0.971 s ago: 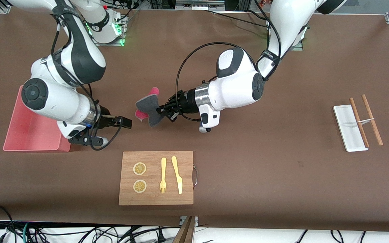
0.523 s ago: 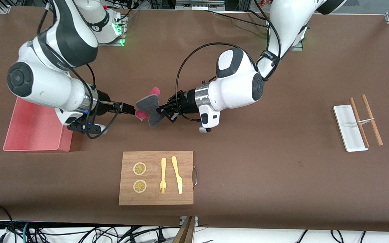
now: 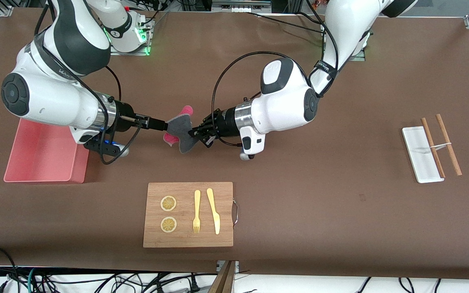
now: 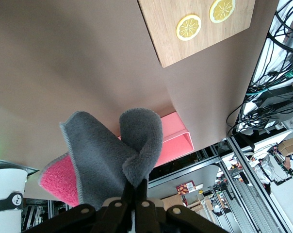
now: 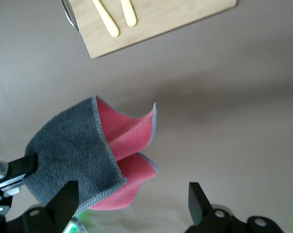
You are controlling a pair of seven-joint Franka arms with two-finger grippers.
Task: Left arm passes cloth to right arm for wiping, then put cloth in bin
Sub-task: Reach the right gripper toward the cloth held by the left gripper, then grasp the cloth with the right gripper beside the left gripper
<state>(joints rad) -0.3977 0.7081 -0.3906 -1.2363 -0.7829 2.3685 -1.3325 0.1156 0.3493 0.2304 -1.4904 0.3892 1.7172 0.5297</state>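
- Left end effector (image 3: pixel 196 134) holds the cloth (image 3: pixel 179 130) clamped above the worktop (image 3: pixel 299 195).
- Right end effector (image 3: pixel 164 125), fingers apart at the cloth's edge, should close firmly before the left one lets go.

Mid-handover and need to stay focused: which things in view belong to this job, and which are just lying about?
Job: cloth held in shut left gripper; open right gripper at it; bin.

Lying about: wooden board, lemon slices, fork, knife, white tray, chopsticks.

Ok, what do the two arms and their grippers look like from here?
Both arms are glossy white with dark grey joint covers and a silver wrist ring. Black cables loop along each. The left gripper and right gripper are black with slim fingers. Green lights glow at the right arm's base.
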